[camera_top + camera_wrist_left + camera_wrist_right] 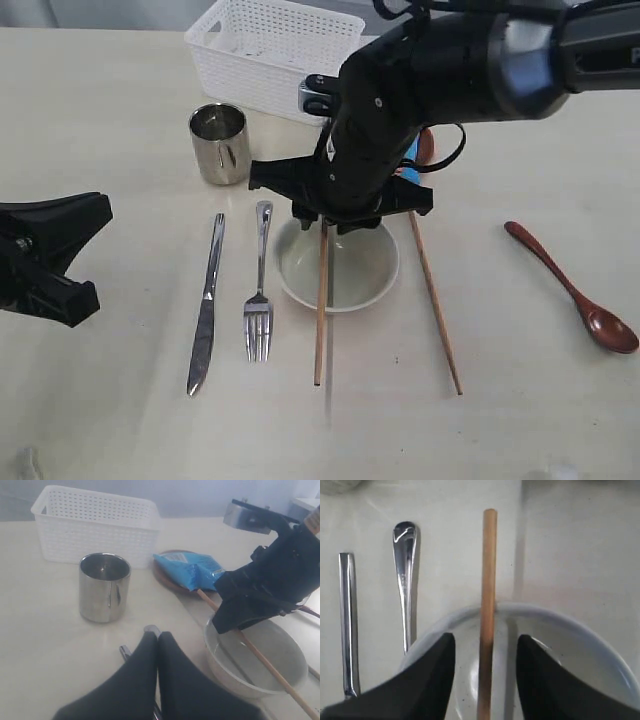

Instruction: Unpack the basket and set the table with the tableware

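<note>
Knife (pixel 206 320) & fork (pixel 259 295) lie side by side nearest, handles away, as a place setting w/ bowl (pixel 375 285) just right of them. One chopstick (pixel 321 300) rests across bowl rim; its mate (pixel 435 300) lies on tabletop (pixel 100 400) past bowl, so pair looks split. R tool (pixel 485 645) hangs over bowl, jaws apart either side of that stick, gripping nothing. L tool (pixel 157 637) closed, empty, at left. Spoon (pixel 575 290) far right. Beyond: mug (pixel 220 143), plate (pixel 165 577) under blue packet (pixel 187 570), then basket (pixel 275 50).
</note>
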Available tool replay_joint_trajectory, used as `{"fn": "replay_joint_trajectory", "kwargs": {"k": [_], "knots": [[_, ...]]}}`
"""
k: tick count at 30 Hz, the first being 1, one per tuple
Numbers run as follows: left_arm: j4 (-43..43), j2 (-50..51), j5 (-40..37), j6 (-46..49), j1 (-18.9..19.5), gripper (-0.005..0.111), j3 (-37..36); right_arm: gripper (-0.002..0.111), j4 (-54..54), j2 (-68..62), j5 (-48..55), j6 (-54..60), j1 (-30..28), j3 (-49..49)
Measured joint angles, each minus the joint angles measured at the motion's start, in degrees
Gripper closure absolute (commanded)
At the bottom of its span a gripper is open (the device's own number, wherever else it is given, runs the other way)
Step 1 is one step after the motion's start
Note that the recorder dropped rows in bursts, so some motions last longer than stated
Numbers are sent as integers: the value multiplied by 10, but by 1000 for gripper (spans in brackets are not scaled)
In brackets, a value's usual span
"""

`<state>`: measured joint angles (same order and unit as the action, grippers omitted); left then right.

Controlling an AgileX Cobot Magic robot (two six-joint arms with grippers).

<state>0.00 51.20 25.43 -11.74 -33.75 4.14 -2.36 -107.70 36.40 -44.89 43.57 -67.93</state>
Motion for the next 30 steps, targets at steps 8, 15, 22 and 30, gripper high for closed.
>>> {"fn": "replay_joint_trajectory", "kwargs": {"k": [8, 15, 22, 30], "knots": [[0, 0, 0, 0, 0, 107, 0, 68, -42, 71, 48, 21, 0, 0], [0, 0, 0, 0, 0, 107, 0, 68, -146, 150, 218, 59, -23, 9], [0, 0, 0, 0, 0, 107, 0, 68, -79, 157, 159, 147, -84, 94], [0, 0, 0, 0, 0, 107, 0, 68, -11, 157, 27, 258, -111, 197]]}}
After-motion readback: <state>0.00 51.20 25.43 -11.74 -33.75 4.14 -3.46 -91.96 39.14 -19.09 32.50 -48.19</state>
